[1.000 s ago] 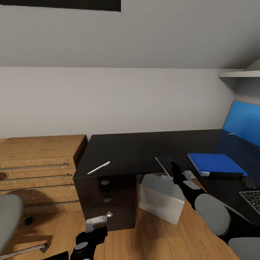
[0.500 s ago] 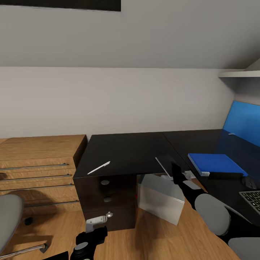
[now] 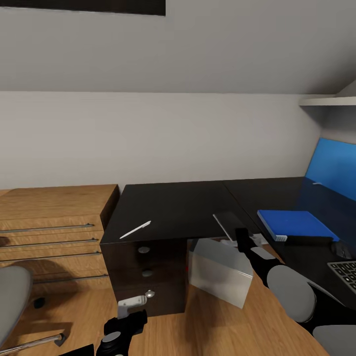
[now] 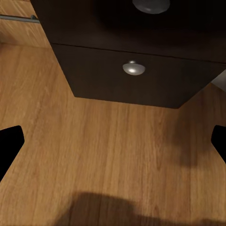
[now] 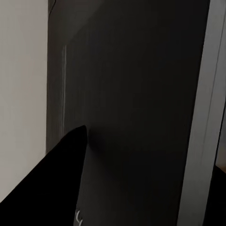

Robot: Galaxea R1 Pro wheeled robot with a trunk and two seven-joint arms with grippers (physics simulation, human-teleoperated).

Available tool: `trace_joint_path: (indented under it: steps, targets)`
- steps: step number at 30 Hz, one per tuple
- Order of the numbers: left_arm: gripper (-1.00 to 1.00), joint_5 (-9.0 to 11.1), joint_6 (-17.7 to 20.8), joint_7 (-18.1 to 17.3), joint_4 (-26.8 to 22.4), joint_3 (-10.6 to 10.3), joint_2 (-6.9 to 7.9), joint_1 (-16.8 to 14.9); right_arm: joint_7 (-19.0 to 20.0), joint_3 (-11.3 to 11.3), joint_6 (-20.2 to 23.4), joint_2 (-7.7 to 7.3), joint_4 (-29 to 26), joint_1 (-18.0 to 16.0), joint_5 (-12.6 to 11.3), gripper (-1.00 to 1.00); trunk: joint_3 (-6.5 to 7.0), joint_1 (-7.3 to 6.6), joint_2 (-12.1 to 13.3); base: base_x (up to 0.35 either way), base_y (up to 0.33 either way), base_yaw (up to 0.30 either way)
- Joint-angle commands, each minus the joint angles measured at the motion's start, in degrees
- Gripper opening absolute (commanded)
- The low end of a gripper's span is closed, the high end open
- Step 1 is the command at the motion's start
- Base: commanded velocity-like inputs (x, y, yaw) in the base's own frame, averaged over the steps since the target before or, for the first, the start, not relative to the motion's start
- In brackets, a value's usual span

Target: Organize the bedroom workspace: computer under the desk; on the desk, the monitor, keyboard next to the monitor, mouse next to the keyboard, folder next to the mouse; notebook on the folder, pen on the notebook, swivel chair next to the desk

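The left gripper (image 3: 129, 316) hung low over the plank floor, its fingers spread wide with nothing between them; just beyond it stood the desk's (image 3: 173, 207) drawer unit (image 3: 146, 272), a round silver knob (image 4: 133, 68) facing the wrist camera. The right gripper (image 3: 241, 236) was at the desk's front edge, apparently clamped on the dark notebook (image 3: 228, 222), though its fingertips were hidden behind the cover, which blocked most of the wrist view. Below that gripper sat the computer (image 3: 217, 269) under the desk. Farther right lay the folder (image 3: 294, 223), then the mouse (image 3: 341, 249) and the keyboard (image 3: 346, 272), cut off by the frame. Well left of the right gripper lay the pen (image 3: 135, 230). The swivel chair (image 3: 12, 296) was cropped at far left.
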Motion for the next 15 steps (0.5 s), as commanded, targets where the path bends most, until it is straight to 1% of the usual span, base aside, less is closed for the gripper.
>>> trace_joint_path:
  steps: [1, 15]
  targets:
    - [1.0, 0.3, -0.4, 0.1, -0.1, -0.1, 0.03, -0.1, 0.2, -0.1, 0.1, -0.04, 0.1, 0.0, -0.6, -1.0, -0.06, 0.0, 0.0, 0.0, 0.0, 0.0]
    - [1.0, 0.5, -0.4, 0.2, 0.0, -0.3, -0.01, -0.1, 0.6, -0.1, 0.0, -0.14, -0.3, 0.0, -0.6, -1.0, 2.45, -3.08, 5.6, 0.0, 0.0, 0.0]
